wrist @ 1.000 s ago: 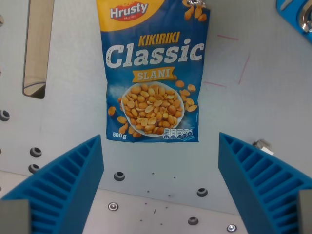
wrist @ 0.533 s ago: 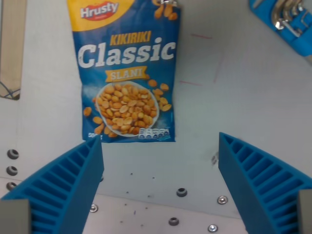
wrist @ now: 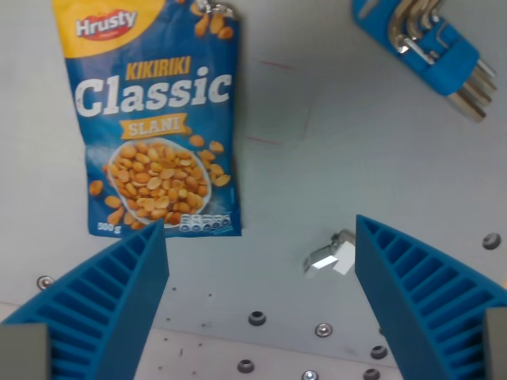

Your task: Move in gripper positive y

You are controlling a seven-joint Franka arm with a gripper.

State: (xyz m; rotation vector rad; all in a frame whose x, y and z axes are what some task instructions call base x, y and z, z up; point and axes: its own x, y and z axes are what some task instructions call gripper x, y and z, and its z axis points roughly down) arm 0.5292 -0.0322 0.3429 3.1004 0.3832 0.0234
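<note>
Your view has slid rightward: the peanut bag [wrist: 154, 123] now sits upper left, and a hex key set [wrist: 428, 47] has entered upper right.
Your gripper [wrist: 261, 305] stays spread wide and empty; a small metal piece [wrist: 331, 257] lies between the fingers [wrist: 103, 301], bag just above the left one.

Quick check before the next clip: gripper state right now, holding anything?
Gripper: open, jaws spread wide, nothing between them; the peanut bag lies apart on the table.
</note>
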